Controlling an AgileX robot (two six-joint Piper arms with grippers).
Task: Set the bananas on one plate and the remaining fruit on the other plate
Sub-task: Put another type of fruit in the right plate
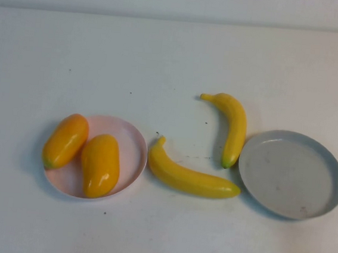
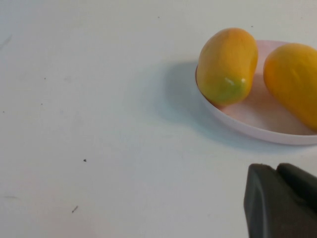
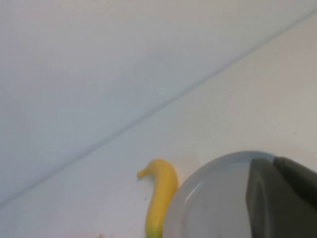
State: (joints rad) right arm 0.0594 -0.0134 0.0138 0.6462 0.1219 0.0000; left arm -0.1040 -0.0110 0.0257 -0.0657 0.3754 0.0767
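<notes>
You have 2 plump glossy orange-yellow fruits [image 1: 82, 153] on the round pale pink plate [image 1: 131, 153] toward the table's [image 1: 175, 61] left edge. 2 long curved yellow plastic bananas [image 1: 191, 177] lie on the table between it and the round grey plate [image 1: 291, 174] near the right edge. The left gripper [image 2: 282, 201] beside the pink plate and the right gripper [image 3: 285, 198] beside the grey plate are both closed, empty.

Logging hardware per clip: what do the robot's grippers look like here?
Little shows. The left gripper appears in its wrist view as dark grey, matte, blocky with rounded edges. The right gripper in its wrist view looks the same, dark grey and smooth. No cables or markings are visible.
</notes>
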